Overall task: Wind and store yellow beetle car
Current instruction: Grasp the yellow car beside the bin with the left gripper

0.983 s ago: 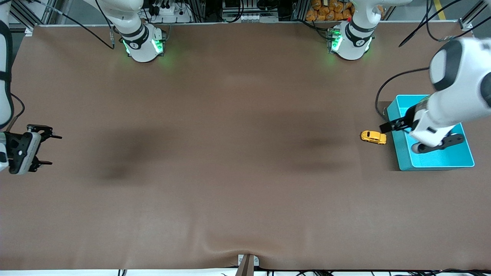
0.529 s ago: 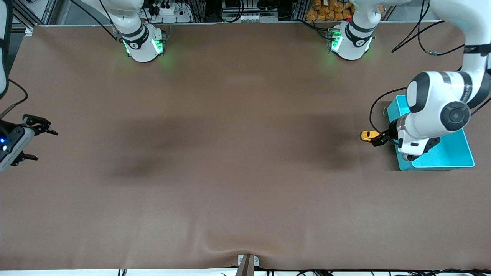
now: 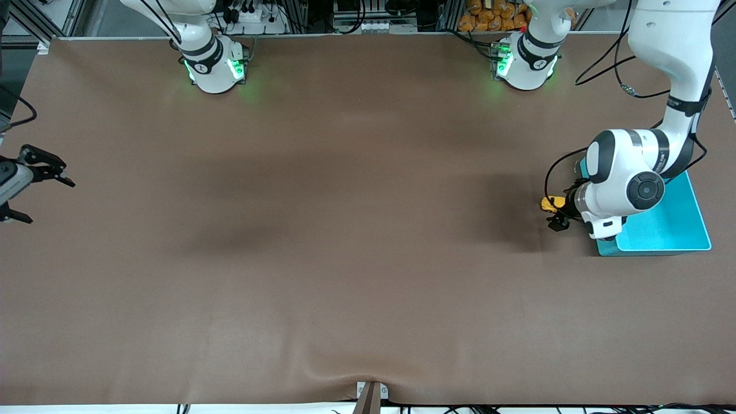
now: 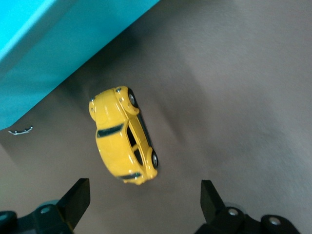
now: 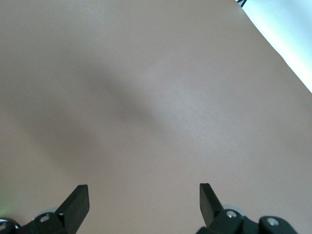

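Note:
The yellow beetle car (image 3: 551,203) stands on the brown table beside the turquoise bin (image 3: 678,230), at the left arm's end. It also shows in the left wrist view (image 4: 124,141), on its wheels, with the bin's wall (image 4: 58,53) next to it. My left gripper (image 3: 560,215) is open and hangs low over the car, its fingers apart and not touching it; the arm's wrist hides part of the car and the bin. My right gripper (image 3: 26,184) is open and empty at the right arm's end of the table, over bare cloth (image 5: 146,112).
The brown cloth covers the whole table (image 3: 345,230). Both arm bases (image 3: 213,63) stand along the edge farthest from the front camera. A small bracket (image 3: 371,394) sits at the nearest table edge. A black cable (image 3: 555,167) loops beside the bin.
My left arm has swung from over the bin to over the car and come down, gripper open. My right gripper has drifted toward the table's end, partly leaving the view.

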You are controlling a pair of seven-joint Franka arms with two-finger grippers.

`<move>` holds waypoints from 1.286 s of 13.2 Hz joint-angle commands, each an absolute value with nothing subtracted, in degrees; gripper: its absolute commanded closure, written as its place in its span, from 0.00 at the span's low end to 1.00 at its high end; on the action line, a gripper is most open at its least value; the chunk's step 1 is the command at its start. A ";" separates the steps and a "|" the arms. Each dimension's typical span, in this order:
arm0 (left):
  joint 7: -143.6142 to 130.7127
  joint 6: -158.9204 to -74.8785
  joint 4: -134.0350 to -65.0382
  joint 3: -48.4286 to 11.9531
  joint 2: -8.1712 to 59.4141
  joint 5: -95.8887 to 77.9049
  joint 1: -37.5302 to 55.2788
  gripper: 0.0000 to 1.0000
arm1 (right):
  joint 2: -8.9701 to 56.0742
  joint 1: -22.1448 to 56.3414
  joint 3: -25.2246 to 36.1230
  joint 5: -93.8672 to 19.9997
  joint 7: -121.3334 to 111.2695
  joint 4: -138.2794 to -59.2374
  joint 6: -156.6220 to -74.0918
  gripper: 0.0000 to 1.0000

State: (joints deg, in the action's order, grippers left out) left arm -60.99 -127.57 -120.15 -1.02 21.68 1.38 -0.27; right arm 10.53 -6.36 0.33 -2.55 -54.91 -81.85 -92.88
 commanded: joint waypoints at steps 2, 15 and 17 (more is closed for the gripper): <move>-67.57 -129.20 -120.15 -0.70 22.94 2.90 -0.97 0.00 | 6.77 -5.80 0.27 -1.49 -37.69 -84.11 -92.29 0.00; -73.21 -129.82 -120.94 1.23 24.87 2.99 -1.05 0.48 | -0.17 -2.03 0.09 -2.29 -3.79 -88.68 -90.44 0.00; -73.30 -129.82 -121.02 1.23 24.70 2.99 -1.05 0.64 | -0.44 -1.67 0.09 -2.29 -2.81 -88.68 -90.35 0.00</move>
